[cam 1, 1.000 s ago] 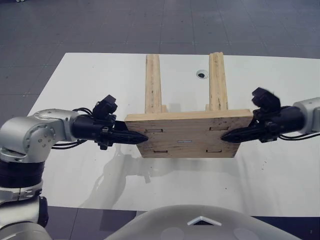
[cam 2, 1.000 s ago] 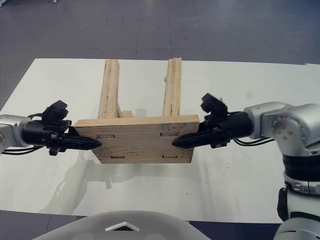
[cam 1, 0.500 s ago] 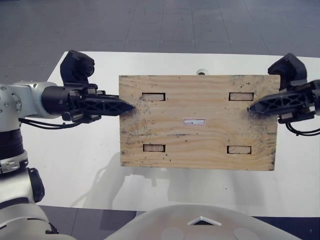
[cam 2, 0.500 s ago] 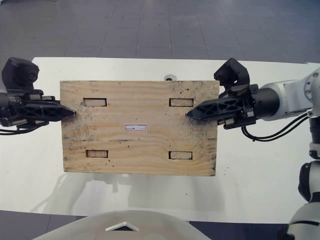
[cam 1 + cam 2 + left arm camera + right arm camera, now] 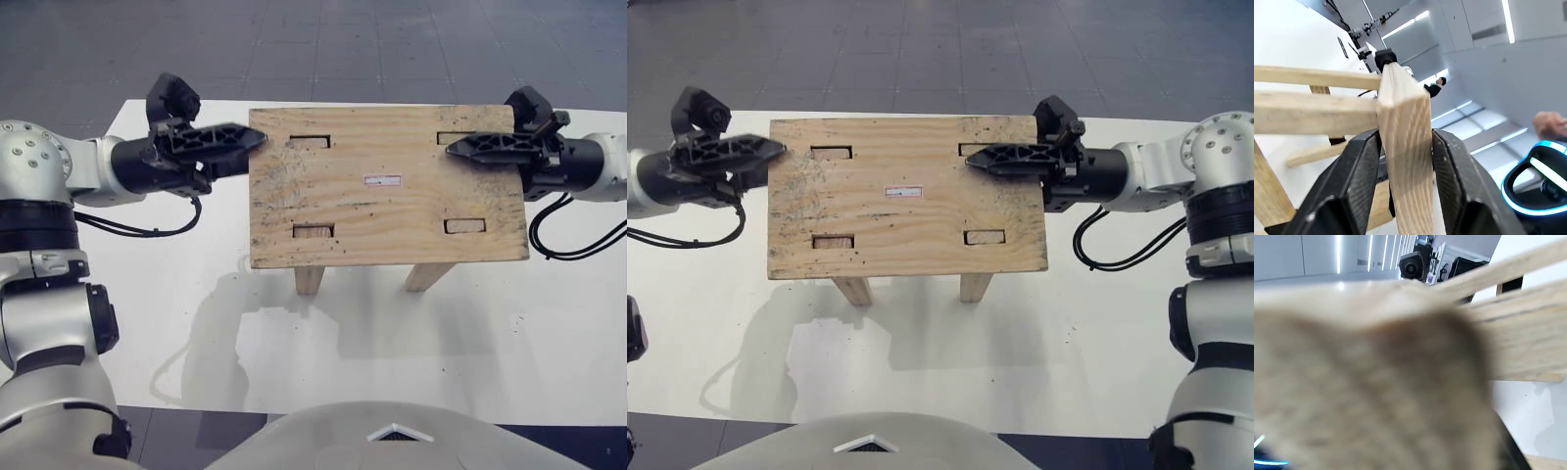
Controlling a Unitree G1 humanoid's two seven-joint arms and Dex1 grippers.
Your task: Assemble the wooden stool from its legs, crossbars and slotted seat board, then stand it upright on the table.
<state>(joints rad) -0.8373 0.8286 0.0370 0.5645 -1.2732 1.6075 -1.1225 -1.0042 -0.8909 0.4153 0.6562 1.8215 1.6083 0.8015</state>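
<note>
The assembled wooden stool is held seat-up above the white table (image 5: 509, 352). Its slotted seat board (image 5: 382, 211) faces up toward me, and two near legs (image 5: 310, 279) (image 5: 428, 276) show below its front edge. My left gripper (image 5: 257, 140) is shut on the board's left edge near the far corner. In the left wrist view its black fingers (image 5: 1352, 181) clamp the board's edge (image 5: 1403, 147) from both sides. My right gripper (image 5: 970, 160) is shut on the right edge near the far corner, with its upper finger lying across the board's top. The far legs are hidden under the seat.
The white table has open surface in front of the stool and to both sides. Its front edge (image 5: 196, 409) runs close to me. Black cables (image 5: 568, 245) hang from both wrists beside the stool.
Both grippers have turned the stool from lying with its legs pointing away, through seat-facing-me, to legs down. Both arms moved farther from me while keeping their hold.
</note>
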